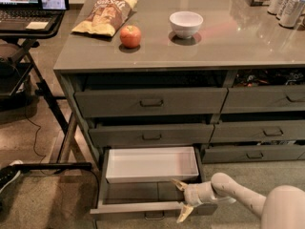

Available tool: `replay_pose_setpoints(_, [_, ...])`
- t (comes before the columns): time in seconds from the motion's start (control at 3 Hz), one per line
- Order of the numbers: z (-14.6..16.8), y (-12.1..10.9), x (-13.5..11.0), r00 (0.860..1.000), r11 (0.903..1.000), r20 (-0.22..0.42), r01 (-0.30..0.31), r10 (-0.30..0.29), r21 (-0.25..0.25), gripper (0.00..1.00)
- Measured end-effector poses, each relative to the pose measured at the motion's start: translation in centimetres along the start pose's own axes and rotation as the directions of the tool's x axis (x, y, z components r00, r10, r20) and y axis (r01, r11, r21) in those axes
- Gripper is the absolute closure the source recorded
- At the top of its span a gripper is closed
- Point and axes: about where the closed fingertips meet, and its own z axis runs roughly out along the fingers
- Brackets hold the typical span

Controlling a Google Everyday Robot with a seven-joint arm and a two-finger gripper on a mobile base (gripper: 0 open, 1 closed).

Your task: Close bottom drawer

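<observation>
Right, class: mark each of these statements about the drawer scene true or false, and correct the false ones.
1. The bottom drawer stands pulled out, its white tray showing. True.
2. The apple lies in that tray. False: the apple sits on the countertop.
3. The gripper is by the drawer's front right corner, fingers open. True.
4. The bowl stands on the floor. False: the white bowl stands on the countertop, near the apple.
</observation>
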Motion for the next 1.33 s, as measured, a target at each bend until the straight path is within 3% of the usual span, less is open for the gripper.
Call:
replay_pose_setpoints(0.67, [-0.2, -1.6, 1.8, 1.000, 0.9973, -0.008, -0.021, 0.022, 0.070, 0.00])
replay_pose_setpoints(1.33, [0.6, -3.0, 2.4, 0.997, 0.9941, -0.048, -0.051, 0.055, 0.096, 0.42])
